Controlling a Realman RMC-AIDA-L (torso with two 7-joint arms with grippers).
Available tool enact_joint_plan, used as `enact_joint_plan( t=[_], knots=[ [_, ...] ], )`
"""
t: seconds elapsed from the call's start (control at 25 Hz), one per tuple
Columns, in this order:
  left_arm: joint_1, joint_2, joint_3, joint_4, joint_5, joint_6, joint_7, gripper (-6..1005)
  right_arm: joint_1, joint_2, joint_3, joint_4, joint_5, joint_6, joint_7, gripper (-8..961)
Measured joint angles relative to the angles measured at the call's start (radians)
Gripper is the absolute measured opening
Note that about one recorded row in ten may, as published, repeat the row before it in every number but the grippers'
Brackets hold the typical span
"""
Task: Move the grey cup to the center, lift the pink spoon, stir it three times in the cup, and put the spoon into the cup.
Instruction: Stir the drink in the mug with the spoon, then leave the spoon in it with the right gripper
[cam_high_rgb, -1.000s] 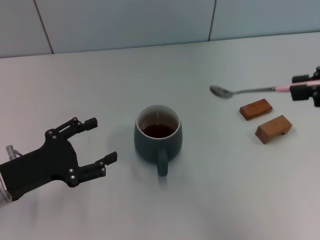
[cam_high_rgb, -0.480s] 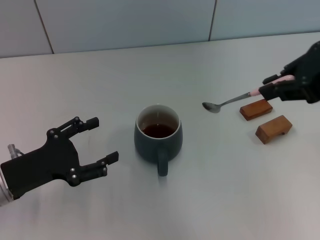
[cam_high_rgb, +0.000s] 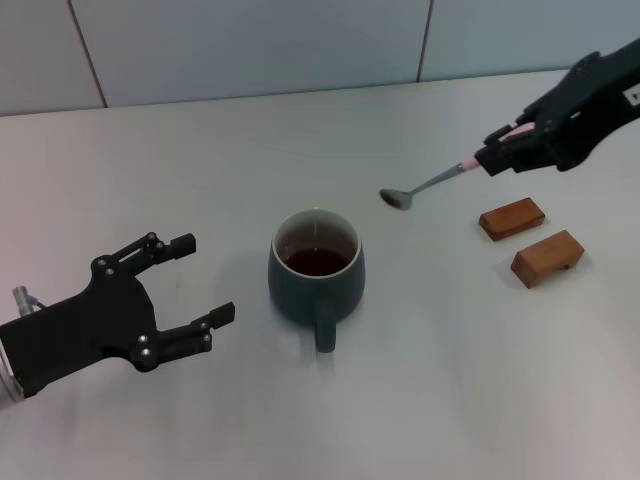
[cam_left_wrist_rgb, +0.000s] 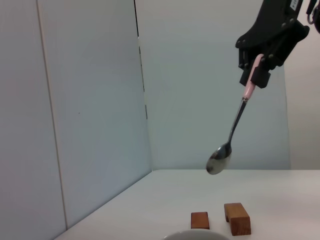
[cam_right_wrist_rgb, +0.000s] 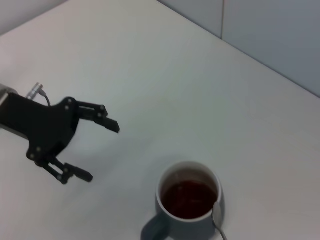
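The grey cup (cam_high_rgb: 316, 274) is sitting at the middle of the pale table (cam_high_rgb: 420, 380), dark liquid inside, its handle facing the robot. The left wrist view is showing the pink spoon (cam_left_wrist_rgb: 233, 130) hanging in the air, bowl downward, well above the two wooden blocks (cam_left_wrist_rgb: 221, 219). The right gripper (cam_high_rgb: 508, 150) is pinching the spoon's pink handle, holding it up and to the right of the cup. The left gripper (cam_high_rgb: 196, 283) is hovering with fingers spread, left of the cup. Grey wall panels are standing behind.
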Motion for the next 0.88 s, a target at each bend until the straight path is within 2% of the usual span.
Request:
enact_joint_plan(
  t=[0.16,0.48,0.88],
  knots=[
    [-0.003,0.000,0.000,-0.001,0.001,0.001,0.000,863,0.026,0.009,-0.011,0.024,-0.004,0.006,0.001,118],
    [-0.006,0.000,0.003,0.000,0.001,0.002,0.000,863,0.053,0.021,-0.100,0.048,-0.032,0.036,0.043,126],
    [-0.006,0.000,0.015,0.002,-0.001,0.003,0.001,863,0.143,0.026,-0.105,0.205,-0.116,0.090,0.069,137]
  ],
)
